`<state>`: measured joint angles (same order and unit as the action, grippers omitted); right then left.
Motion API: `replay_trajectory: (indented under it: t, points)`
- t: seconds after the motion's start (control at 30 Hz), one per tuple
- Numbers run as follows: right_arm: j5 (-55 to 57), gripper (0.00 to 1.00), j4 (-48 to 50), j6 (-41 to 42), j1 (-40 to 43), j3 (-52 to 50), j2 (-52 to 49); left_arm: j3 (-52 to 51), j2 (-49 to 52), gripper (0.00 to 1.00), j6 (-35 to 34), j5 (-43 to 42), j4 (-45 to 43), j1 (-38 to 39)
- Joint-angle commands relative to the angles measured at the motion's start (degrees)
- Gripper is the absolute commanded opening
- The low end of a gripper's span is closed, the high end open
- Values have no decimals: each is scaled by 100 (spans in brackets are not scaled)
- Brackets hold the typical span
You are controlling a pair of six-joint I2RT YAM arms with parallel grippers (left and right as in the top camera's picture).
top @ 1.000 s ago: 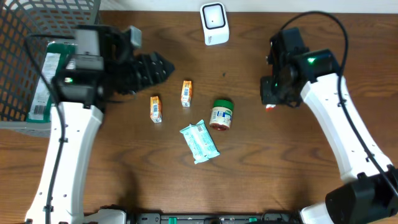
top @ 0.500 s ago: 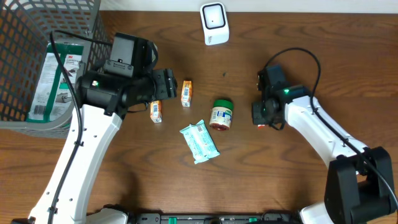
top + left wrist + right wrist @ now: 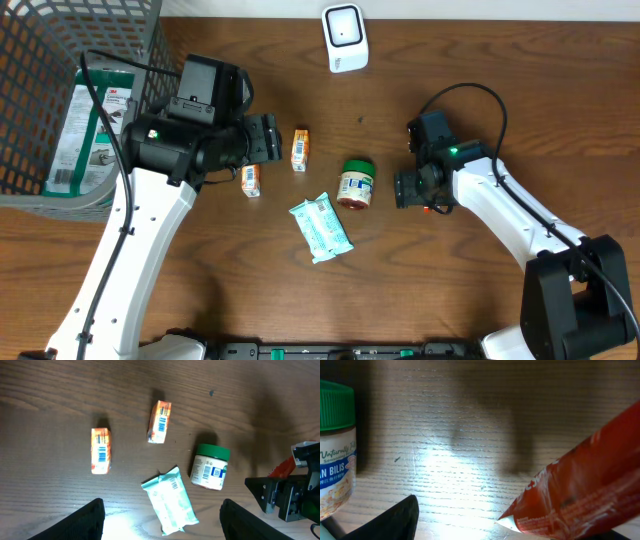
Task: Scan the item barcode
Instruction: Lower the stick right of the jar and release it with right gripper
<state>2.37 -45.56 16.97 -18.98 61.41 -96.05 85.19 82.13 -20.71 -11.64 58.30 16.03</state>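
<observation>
A: Left claw point(image 3: 161, 506), state?
B: Fingers are standing wide apart, gripping nothing. It's hovering over the counter point(image 3: 450, 300), looking down on the small stuff in the middle.
A: Right claw point(image 3: 403, 188)?
B: It's sitting low just beside the jar point(image 3: 355, 184), on the side toward the counter's right edge. Its fingers are standing apart too. The wrist view is showing one finger point(image 3: 395, 520) well clear of the red packet point(image 3: 580, 480), with bare wood between them.
A: So the packet isn't being clamped?
B: Not looking like it. It's lying tilted across the other side of the gap. Can't tell if it's touching the second finger or resting on the counter.
A: Scanner point(image 3: 344, 37)?
B: It's standing at the far edge, near the middle, well apart from the packet.
A: Rest, quick.
B: The jar is lying on its side, green lid toward the far edge, barcode facing up. Box point(image 3: 300, 149) and second box point(image 3: 250, 175) are lying between the jar and the left claw, barcodes up. Pack point(image 3: 321, 228) is lying near the jar, toward the front edge. Basket point(image 3: 30, 60) is sitting at the far left corner, holding a green-and-white package point(image 3: 85, 120).
</observation>
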Motion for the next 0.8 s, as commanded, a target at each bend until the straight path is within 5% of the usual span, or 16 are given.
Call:
replay_trajectory:
  t: [0.0, 0.07, 0.17, 0.27, 0.33, 0.37, 0.47, 0.5, 0.53, 0.6, 0.63, 0.67, 0.7, 0.73, 0.77]
  points:
    - [59, 79, -13, 13, -61, -26, 13, 15, 0, 74, 79, 59, 20, 17]
    - [59, 75, -15, 13, -61, -28, 13, 15, 0, 74, 79, 59, 20, 17]
    - [59, 1, -13, 13, -61, -39, 13, 15, 0, 74, 79, 59, 22, 17]
    - [61, 8, -13, 13, -61, -42, 13, 15, 0, 74, 79, 59, 22, 17]
    - [81, 89, -37, 13, -61, -46, 13, 15, 0, 74, 79, 59, 22, 17]
    - [83, 99, -59, 11, -61, -46, 13, 15, 0, 74, 79, 59, 20, 17]
    - [81, 93, -111, 11, -61, -109, 13, 15, 2, 74, 79, 59, 22, 17]
    - [83, 24, -107, -22, -61, -151, 13, 15, 2, 74, 79, 59, 22, 17]
    - [83, 1, -76, -90, -61, -203, 11, 15, 2, 74, 79, 59, 20, 17]
    - [87, 1, 44, -140, -61, -345, 4, 15, 2, 74, 79, 59, 22, 17]
    - [118, 16, 122, -136, -61, -433, 4, 15, 2, 74, 79, 59, 20, 17]
    - [122, 77, 199, -120, -61, -503, 4, 15, 2, 74, 79, 59, 20, 17]
    - [125, 99, 269, -127, -61, -570, 4, 15, 2, 74, 79, 59, 20, 17]
    - [120, 96, 295, -168, -61, -608, 4, 15, 2, 74, 79, 59, 20, 17]
    - [101, 49, 284, -385, -61, -612, 4, 15, 2, 74, 79, 59, 20, 17]
